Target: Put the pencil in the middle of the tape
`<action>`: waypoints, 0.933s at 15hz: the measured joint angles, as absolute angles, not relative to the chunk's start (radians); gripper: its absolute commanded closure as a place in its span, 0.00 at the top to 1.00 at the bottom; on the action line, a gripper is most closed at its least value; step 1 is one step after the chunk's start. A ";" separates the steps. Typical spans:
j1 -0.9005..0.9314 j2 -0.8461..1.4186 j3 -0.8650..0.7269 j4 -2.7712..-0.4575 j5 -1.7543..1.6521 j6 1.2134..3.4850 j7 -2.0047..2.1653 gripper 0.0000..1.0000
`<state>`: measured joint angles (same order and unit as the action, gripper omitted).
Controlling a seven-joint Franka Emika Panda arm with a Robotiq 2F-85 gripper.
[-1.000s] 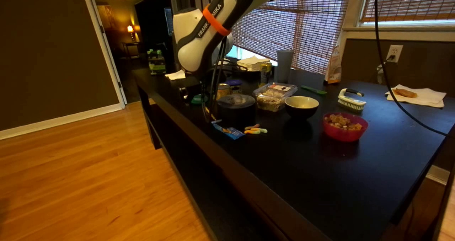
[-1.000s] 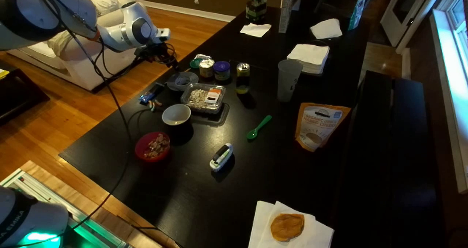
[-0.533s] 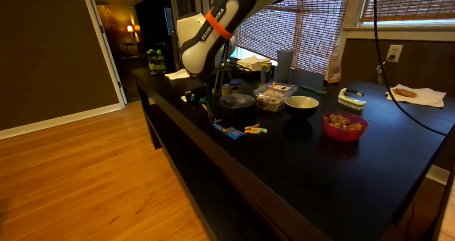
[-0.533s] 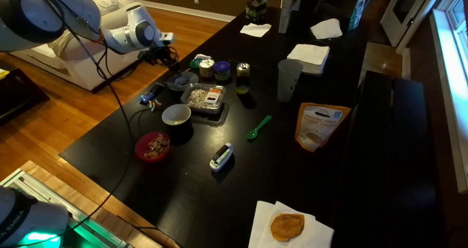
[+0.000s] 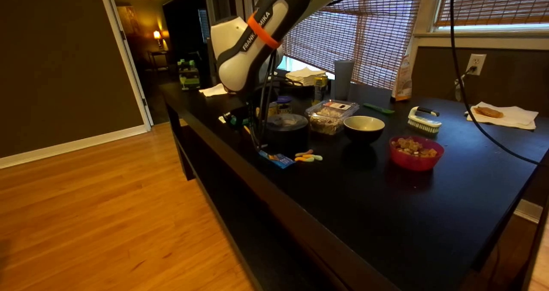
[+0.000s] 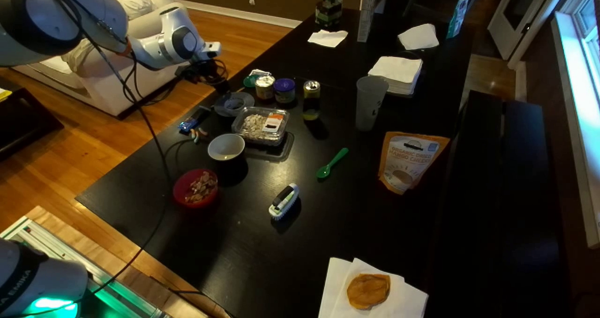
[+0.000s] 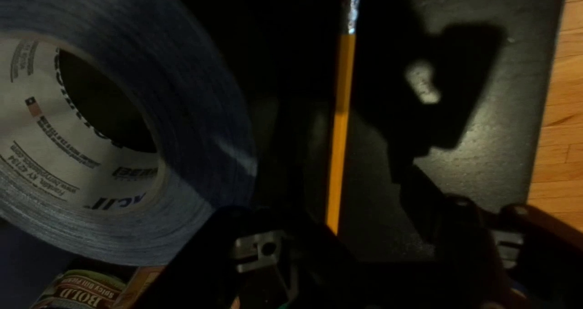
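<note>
farthest to the left of the black two-fingered gripper (image 7: 364, 218), in the wrist view, a wide blue-grey roll of tape (image 7: 202, 122) with a printed white core is lying flat, its dark hollow centre facing up; on that same left side, a can (image 7: 84, 288) with a brown printed label is showing only in part. next rightward, ahead of the gripper, a thin, straight yellow pencil (image 7: 341, 122) with a silvery band and red eraser is lying on the black table (image 7: 483, 172), beside the roll but not touching it. its long axis is running away from the gripper, the eraser end lying farthest and slanting slightly right, while the near end is hiding behind the left finger. the two fingers are standing apart, gripping nothing, and the shaft is passing nearer the left one than the right. the coming grasp is probably turning on that relation: the gripper is likely needing a slight shift left before closing across the shaft, with the roll then waiting farther left. farthest right of the gripper, past the table's edge, orange-brown wooden floor (image 7: 558, 163) is showing.
</note>
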<state>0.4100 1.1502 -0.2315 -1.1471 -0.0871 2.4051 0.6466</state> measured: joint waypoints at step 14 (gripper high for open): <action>0.407 1.152 -0.222 -1.134 -0.087 2.335 0.646 0.43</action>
<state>0.4070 1.1518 -0.2217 -1.1340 -0.0874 2.3346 0.6457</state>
